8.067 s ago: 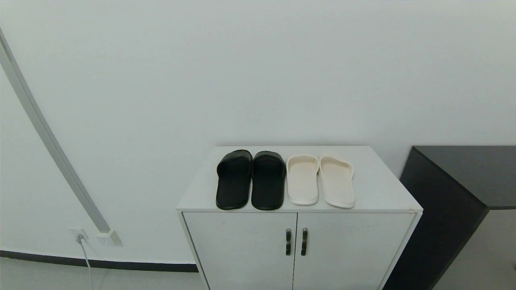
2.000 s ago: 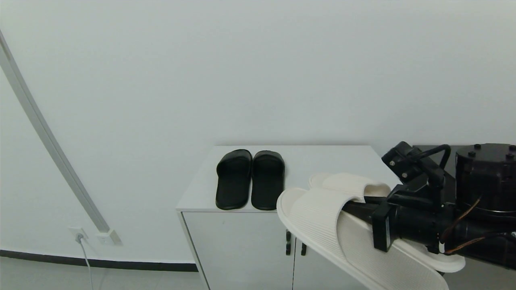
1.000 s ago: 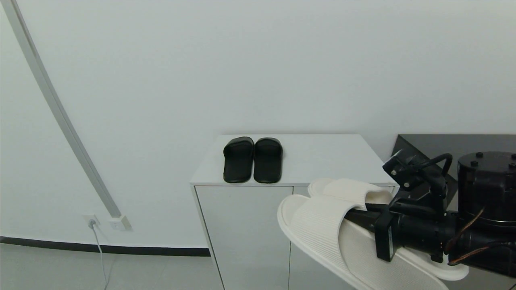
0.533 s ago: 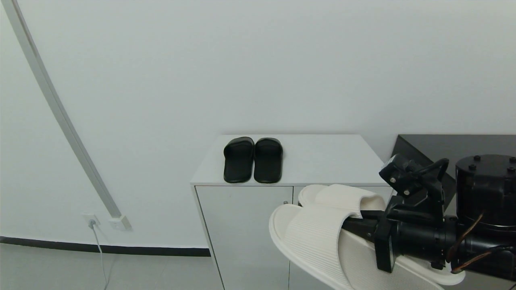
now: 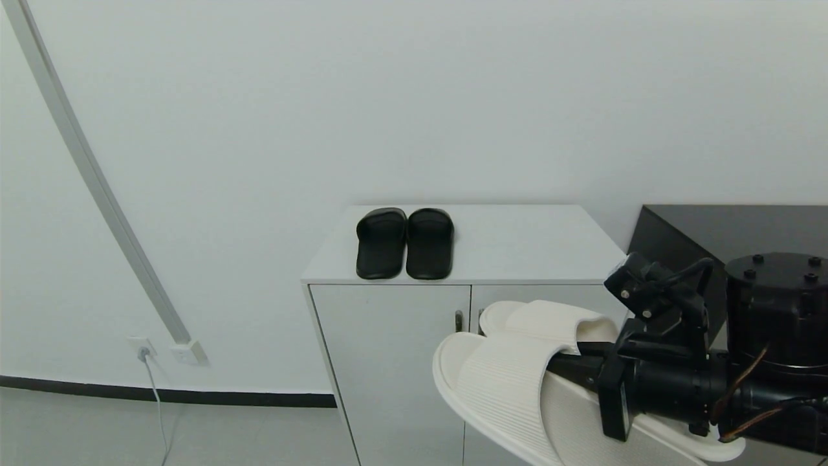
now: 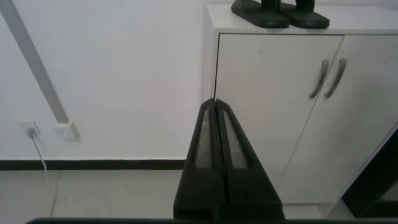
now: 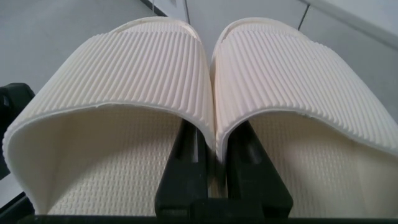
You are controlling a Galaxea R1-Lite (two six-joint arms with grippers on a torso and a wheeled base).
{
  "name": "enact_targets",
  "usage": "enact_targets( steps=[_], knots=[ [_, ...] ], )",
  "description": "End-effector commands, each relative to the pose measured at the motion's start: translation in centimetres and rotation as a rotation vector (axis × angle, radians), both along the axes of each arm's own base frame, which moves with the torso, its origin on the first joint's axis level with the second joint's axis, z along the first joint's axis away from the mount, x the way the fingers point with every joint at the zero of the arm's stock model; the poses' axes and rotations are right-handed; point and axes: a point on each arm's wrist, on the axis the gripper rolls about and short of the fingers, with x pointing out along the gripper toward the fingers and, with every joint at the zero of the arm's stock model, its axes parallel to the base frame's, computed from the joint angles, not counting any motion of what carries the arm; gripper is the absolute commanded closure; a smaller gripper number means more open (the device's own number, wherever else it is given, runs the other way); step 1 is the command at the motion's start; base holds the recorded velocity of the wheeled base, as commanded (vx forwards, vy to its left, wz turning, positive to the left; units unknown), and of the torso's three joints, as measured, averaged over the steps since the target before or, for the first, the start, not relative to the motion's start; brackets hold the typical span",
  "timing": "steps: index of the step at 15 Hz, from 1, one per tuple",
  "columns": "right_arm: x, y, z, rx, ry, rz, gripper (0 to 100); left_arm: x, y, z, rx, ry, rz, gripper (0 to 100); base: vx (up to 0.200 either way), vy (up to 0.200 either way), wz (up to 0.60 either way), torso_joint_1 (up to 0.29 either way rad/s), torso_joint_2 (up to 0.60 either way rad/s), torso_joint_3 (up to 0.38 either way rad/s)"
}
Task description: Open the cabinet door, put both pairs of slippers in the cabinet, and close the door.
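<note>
Right gripper (image 7: 216, 152) is clamped on the inner edges of the white slippers (image 5: 517, 375), out in front of the cabinet (image 5: 388, 362), doors closed. Left gripper (image 6: 214, 140) is pinched together, empty. Black slippers (image 5: 404, 243) sit on top of the cabinet.

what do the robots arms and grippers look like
Black throughout. The left gripper has two long jaws tapering to a point, with grey textured pads. The right arm is a thick cylinder joined to a round housing topped with screws, with thin orange and black cables and a small camera block on a bracket.
</note>
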Motion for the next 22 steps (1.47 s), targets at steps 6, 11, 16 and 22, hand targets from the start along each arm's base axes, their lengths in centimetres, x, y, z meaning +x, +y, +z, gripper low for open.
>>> enact_targets(
  steps=[6,11,16,22],
  knots=[
    [-0.05,-0.13,-0.38,-0.008,0.011,-0.001,100,0.01,0.0,0.0,-0.001,0.001,-0.001,0,0.0,0.0,0.0,-0.212,0.53,0.321],
    [-0.05,-0.13,-0.38,-0.008,0.01,0.0,100,0.01,0.0,0.0,-0.001,0.001,0.001,0,0.0,0.0,0.0,-0.181,0.5,0.32],
    [-0.14,-0.21,-0.36,-0.007,0.009,0.0,100,0.01,0.0,0.0,-0.001,0.001,0.001,0,0.0,0.0,0.0,-0.147,0.48,0.329],
    [-0.28,-0.23,-0.6,-0.013,0.016,0.003,100,0.01,0.0,0.0,-0.001,0.001,0.001,0,0.0,0.0,0.0,-0.089,0.45,0.356]
  ],
)
